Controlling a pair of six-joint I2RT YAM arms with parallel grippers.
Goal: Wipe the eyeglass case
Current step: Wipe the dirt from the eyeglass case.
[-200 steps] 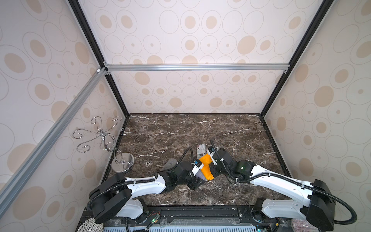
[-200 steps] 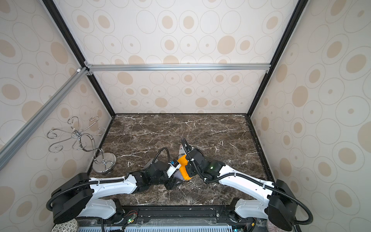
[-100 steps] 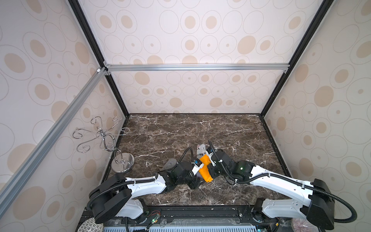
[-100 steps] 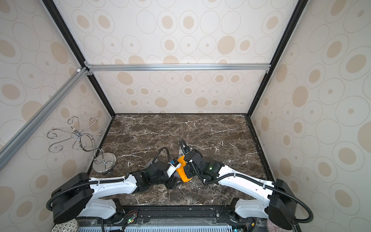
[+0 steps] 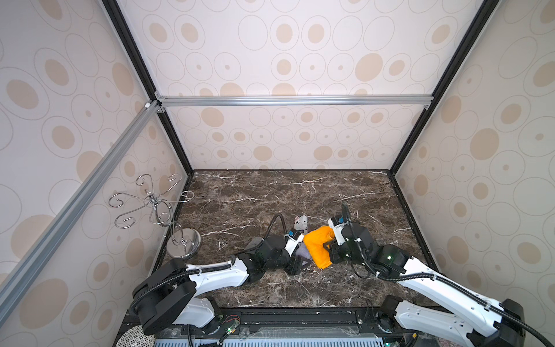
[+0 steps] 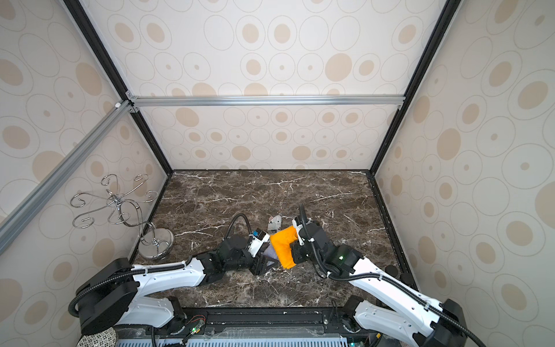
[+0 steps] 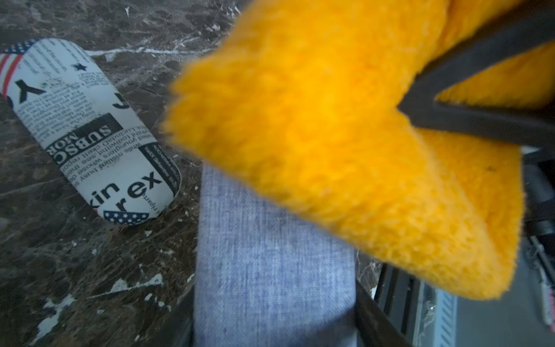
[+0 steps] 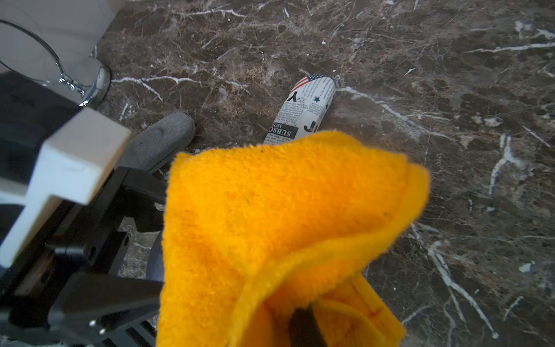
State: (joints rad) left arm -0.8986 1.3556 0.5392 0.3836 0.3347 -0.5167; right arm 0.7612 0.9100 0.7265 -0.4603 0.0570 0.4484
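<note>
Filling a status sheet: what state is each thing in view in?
Left end effector: shut on the blue fabric case.
Right end effector: shut on the orange cloth.
Blue fabric case: gripped at one end, orange cloth over the other.
Orange cloth: folded, resting on the blue fabric case.
Newsprint case: closed, lying on the table, untouched.
Grey case: lying on the table, untouched.
Hook stand: upright, hooks empty.

This is a robot test cell, a staged booth rather than a lived-in room. Wallpapered panels (image 5: pixel 300 45) printed with beige ovals box in a marble-patterned tabletop (image 5: pixel 270 195) on three sides. Black posts (image 5: pixel 144 75) and aluminium rails (image 5: pixel 294 100) frame them, high above the fingers (image 5: pixel 297 265). Two white-and-black arms (image 5: pixel 216 275) with exposed cables (image 5: pixel 277 217) rise from a track (image 5: pixel 300 314) behind the fingers.
</note>
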